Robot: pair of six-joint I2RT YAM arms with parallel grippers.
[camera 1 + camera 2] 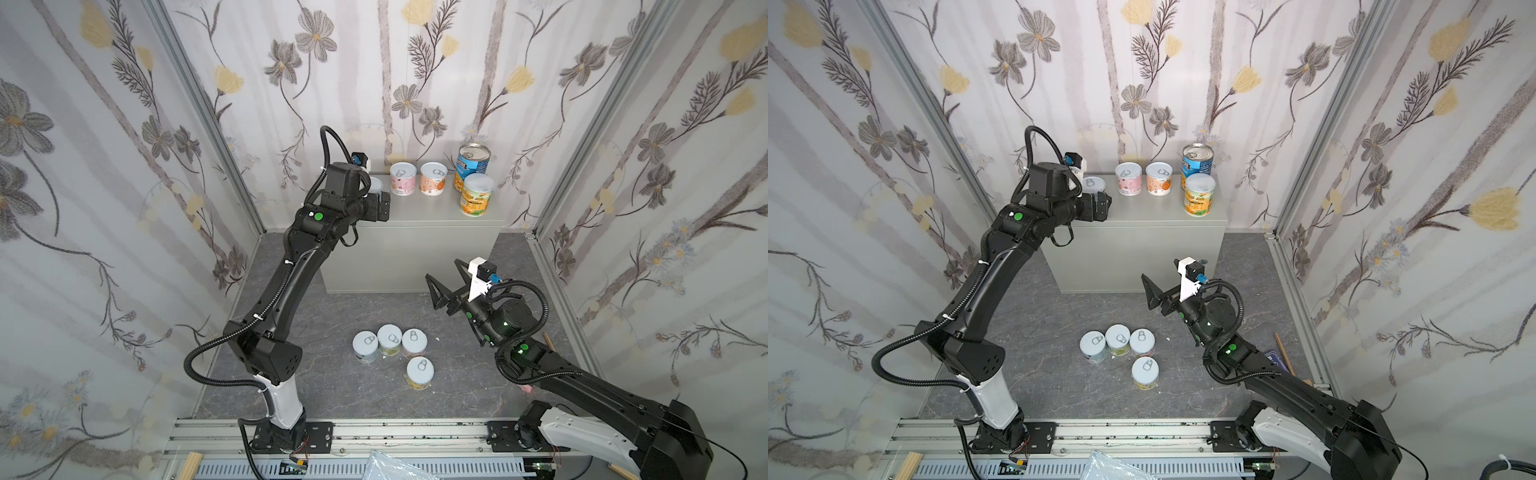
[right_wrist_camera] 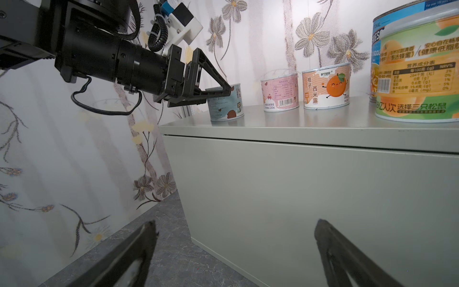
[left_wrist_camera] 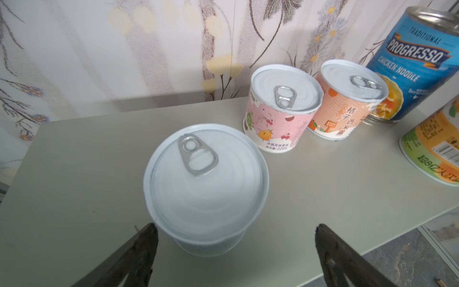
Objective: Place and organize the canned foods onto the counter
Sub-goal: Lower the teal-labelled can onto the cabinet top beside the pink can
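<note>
The light-grey metal box counter [image 1: 415, 224] carries five upright cans. A short pale-blue-labelled can with a white pull-tab lid [image 3: 206, 184] stands at its left end, then a pink-labelled short can [image 3: 280, 116], an orange-labelled short can [image 3: 345, 104], a tall blue-labelled metal-topped can [image 1: 473, 160] and an orange-yellow plastic-lidded can [image 1: 476, 195]. The left gripper [image 3: 236, 229] straddles the pale-blue one, jaws spread wide (a gap shows beside one finger), gripping nothing. Four short white-lidded cans [image 1: 390, 336] cluster on the dark marbled floor [image 1: 291, 395]. The right gripper [image 1: 442, 269] hangs spread and empty.

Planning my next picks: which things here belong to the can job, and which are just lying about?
Job: counter; on it, pale-blue can, pink can, orange can, Progresso can, orange-yellow can; four floor cans.
Lying about: wooden stick, wooden block, plastic bag.
</note>
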